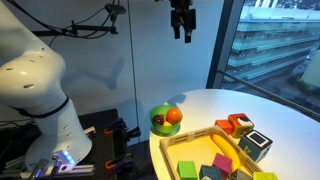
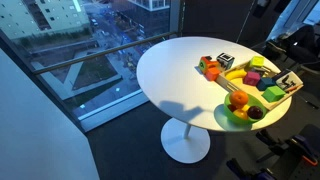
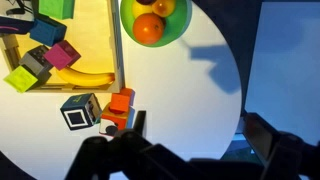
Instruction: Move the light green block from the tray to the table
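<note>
The gripper (image 1: 182, 34) hangs high above the table (image 1: 200, 105), jaws wide apart, holding and touching nothing. The wrist view shows the light green block (image 3: 21, 77) plainly. It lies in the tray (image 3: 117, 55), well away from the fingers (image 3: 105, 160).

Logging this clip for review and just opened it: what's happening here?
A single robot arm's gripper hangs high above the white table, jaws open and empty. The light green block lies in the wooden tray among other coloured blocks, untouched. A green bowl with an orange ball sits beside the tray.
</note>
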Controlling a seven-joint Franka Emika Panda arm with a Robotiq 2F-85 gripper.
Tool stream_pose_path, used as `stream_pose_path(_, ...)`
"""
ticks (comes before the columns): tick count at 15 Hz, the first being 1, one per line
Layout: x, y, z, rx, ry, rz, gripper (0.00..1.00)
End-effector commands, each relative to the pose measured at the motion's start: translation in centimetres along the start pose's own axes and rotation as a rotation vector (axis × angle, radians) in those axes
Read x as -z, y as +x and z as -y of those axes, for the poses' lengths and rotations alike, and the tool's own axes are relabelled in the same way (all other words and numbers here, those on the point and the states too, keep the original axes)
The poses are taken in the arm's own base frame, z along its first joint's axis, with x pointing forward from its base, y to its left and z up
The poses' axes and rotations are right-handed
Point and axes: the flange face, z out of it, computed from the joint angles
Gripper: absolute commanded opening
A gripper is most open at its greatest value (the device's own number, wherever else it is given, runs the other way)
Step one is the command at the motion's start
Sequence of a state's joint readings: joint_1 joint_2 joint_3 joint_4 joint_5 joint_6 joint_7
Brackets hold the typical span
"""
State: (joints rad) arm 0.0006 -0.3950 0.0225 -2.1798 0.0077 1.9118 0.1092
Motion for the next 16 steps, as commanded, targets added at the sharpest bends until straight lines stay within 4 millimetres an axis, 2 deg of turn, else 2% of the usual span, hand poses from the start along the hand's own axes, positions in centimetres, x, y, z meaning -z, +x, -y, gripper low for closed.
stream_pose_path(1,0.1,0.0,0.0,0.0,0.0,-0.001,1.0)
stream_pose_path(11,0.3,0.0,0.0,0.0,0.0,-0.004,1.0)
stream_pose_path(16,-1.0,0.4,-0.8,-0.018,-0.017,0.017,1.0)
